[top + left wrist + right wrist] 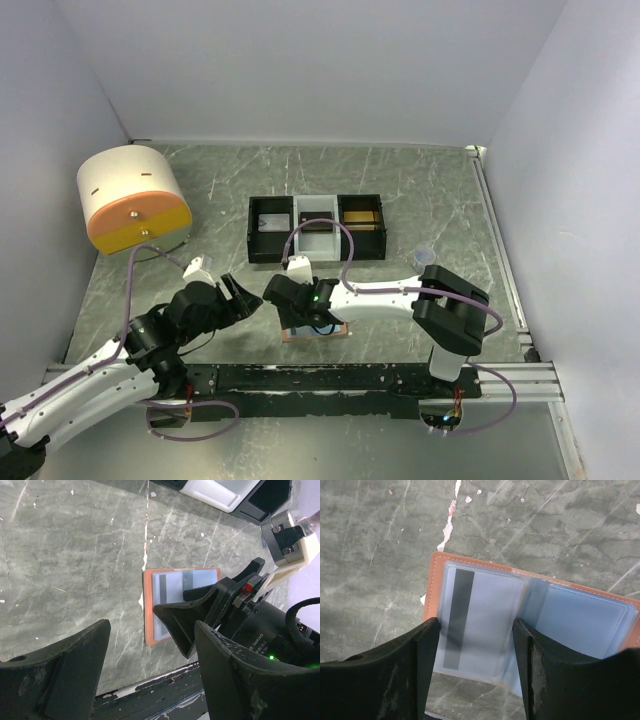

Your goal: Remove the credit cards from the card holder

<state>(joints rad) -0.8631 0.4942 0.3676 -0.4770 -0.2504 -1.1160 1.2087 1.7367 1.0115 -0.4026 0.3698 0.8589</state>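
Where veined table [370, 555] shows, flat orange card holder [431, 585], glossy striped card [480, 615]

The card holder [570, 620] is salmon-orange outside with pale blue lining. In its clear sleeve lies a pale card [480, 610] with one dark grey stripe. The table [420, 190] is grey-green marble, veined white. At twelve o'clock from the holder the tray [252, 230] is black with a white middle compartment. At ten o'clock a drum [125, 180] is cream with an orange-yellow front.
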